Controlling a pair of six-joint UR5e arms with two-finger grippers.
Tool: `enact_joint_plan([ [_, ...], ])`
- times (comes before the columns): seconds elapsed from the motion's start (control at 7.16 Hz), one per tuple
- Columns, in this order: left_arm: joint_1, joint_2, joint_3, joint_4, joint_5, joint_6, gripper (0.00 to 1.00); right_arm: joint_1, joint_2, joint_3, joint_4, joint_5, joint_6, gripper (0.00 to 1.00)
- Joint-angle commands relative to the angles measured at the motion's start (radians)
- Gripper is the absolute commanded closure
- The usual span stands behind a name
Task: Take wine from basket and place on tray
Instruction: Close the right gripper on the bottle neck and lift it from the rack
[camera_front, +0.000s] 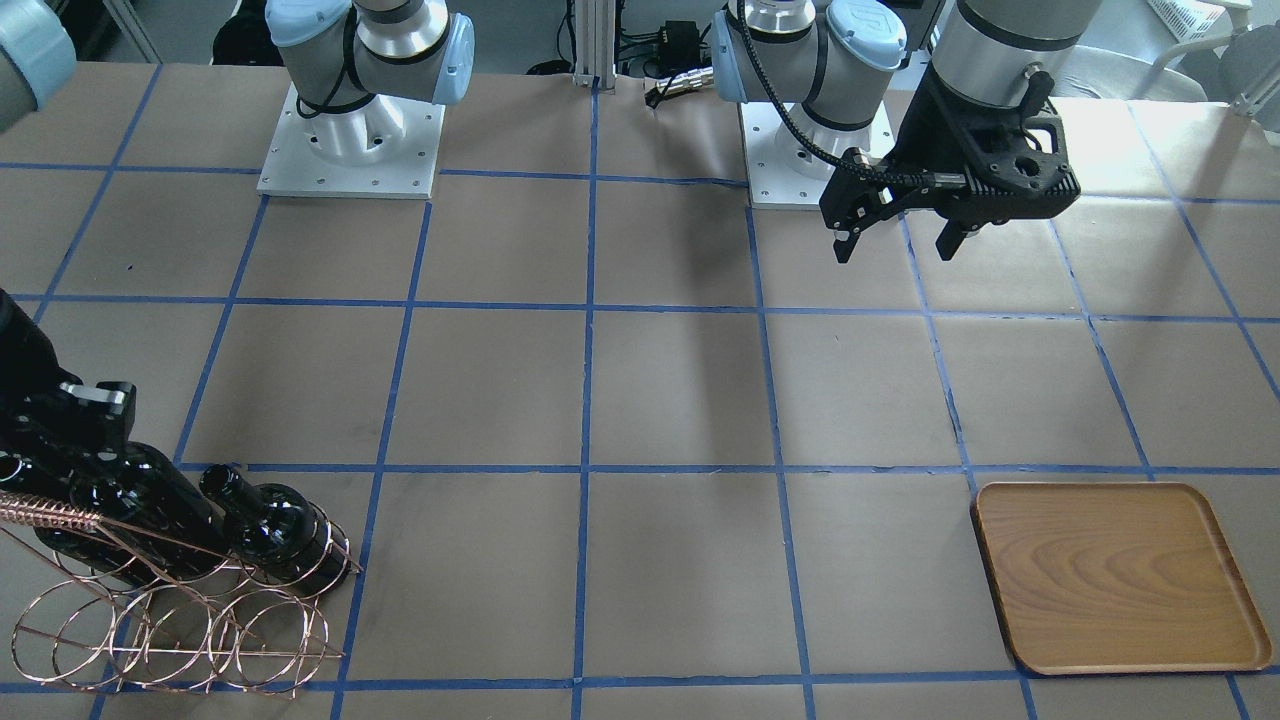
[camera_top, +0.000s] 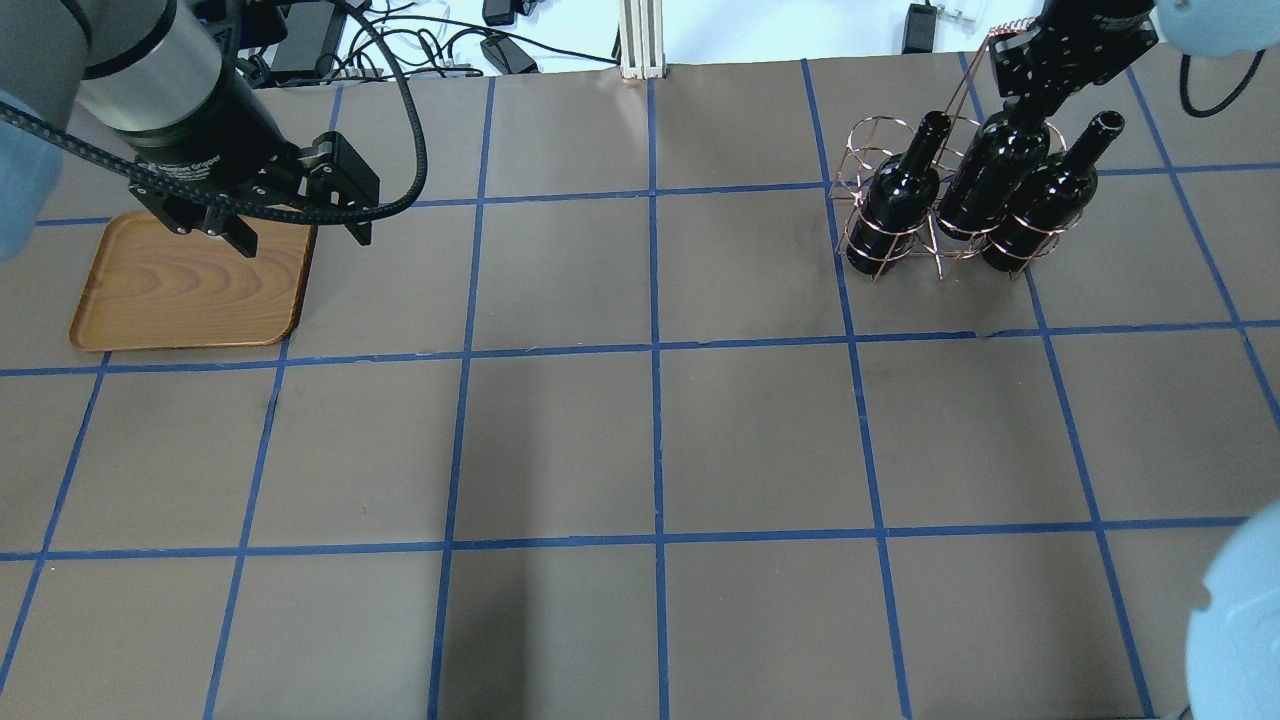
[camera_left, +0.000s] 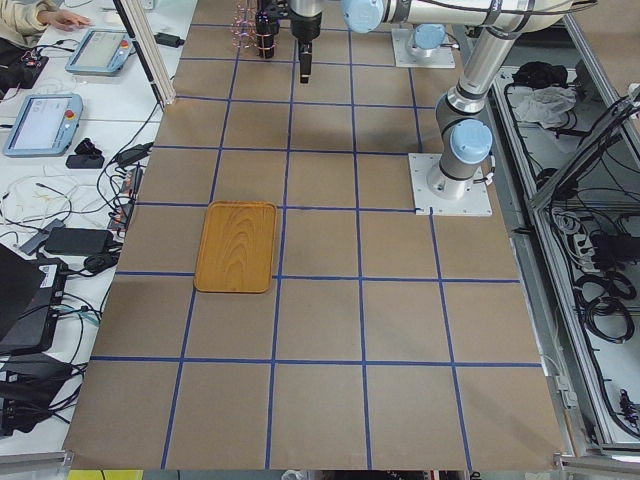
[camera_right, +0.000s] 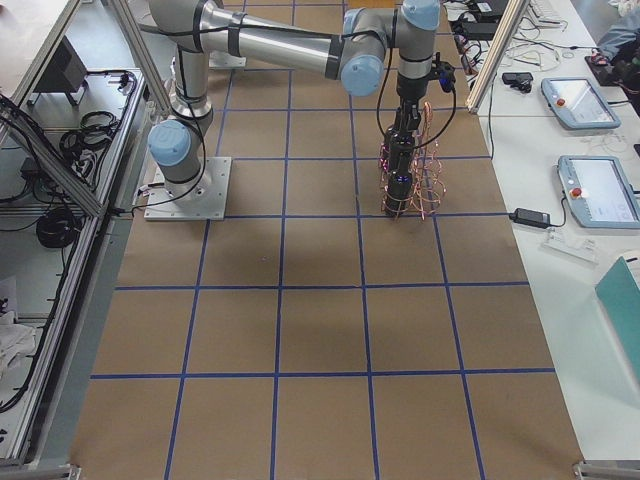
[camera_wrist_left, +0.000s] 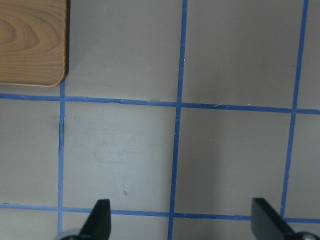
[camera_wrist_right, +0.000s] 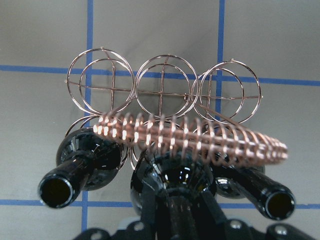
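Over the table (camera_top: 650, 450), right hand (camera_top: 1022, 105) pinches the middle wine (camera_top: 985, 190) in the basket (camera_wrist_right: 200, 140); left hand (camera_top: 303, 240) hangs spread.

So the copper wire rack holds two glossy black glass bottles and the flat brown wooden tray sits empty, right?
Not quite: the copper wire rack holds three glossy black glass bottles, not two, as the overhead view shows. The flat brown wooden tray does sit empty.

The table (camera_top: 650, 450) is covered in brown paper, divided into squares by blue tape lines (camera_top: 655, 345). The wooden tray (camera_top: 180, 295) lies flat near the far corner on the robot's left. The copper wire basket (camera_wrist_right: 195, 140) stands well apart, near the far right corner. Two white mounting plates (camera_front: 350, 175) sit along the robot's edge.
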Motion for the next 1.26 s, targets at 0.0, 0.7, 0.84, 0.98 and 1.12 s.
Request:
enact_joint_plan([
  [0.0, 0.002, 0.001, -0.006, 0.006, -0.007, 0.004, 0.0, 0.001, -0.09, -0.045, 0.159, -0.001, 0.0, 0.81],
  [0.7, 0.023, 0.003, -0.003, 0.004, 0.006, 0.077, 0.0, 0.244, -0.21, 0.229, 0.167, 0.0, 0.408, 0.92],
  [0.84, 0.039, 0.003, 0.002, 0.001, 0.006, 0.11, 0.0, 0.323, -0.183, 0.237, 0.125, 0.0, 0.534, 0.92],
  [0.98, 0.048, 0.003, 0.005, 0.001, 0.006, 0.131, 0.0, 0.406, -0.146, 0.238, 0.076, 0.0, 0.651, 0.92],
  [1.12, 0.06, 0.003, 0.005, -0.001, 0.004, 0.131, 0.0, 0.478, -0.096, 0.238, 0.009, -0.003, 0.751, 0.92],
])
